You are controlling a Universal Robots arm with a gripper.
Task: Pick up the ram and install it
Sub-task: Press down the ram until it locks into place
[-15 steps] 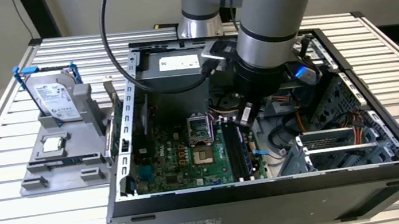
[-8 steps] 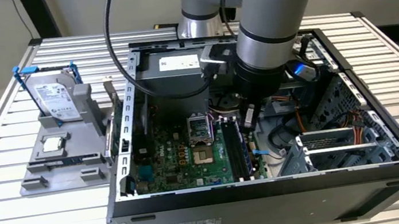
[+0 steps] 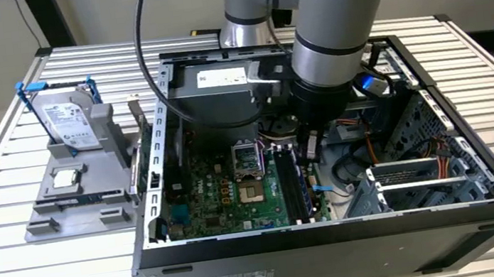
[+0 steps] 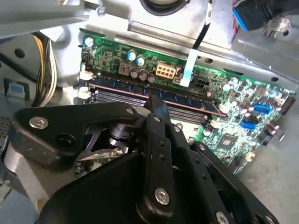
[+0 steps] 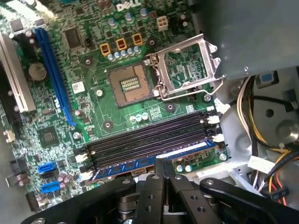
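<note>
My gripper hangs low inside the open computer case, its two black fingers drawn together so that no gap shows between their tips, and nothing is held between them. Directly beneath those tips lies the ram, a long dark-blue stick standing on edge in the outermost of the memory slots; in the second wrist view the same stick runs along the board with its copper-coloured edge showing, and my fingertips sit on or just above its upper edge, though I cannot tell whether they touch it. The neighbouring black slots run parallel beside it. Beyond them on the green motherboard is the CPU socket with its metal frame swung up. Farther off, in the exterior view, a grey fixture stands on the slatted table to the exterior view's left of the case, with a silver hard drive upright in blue clips.
</note>
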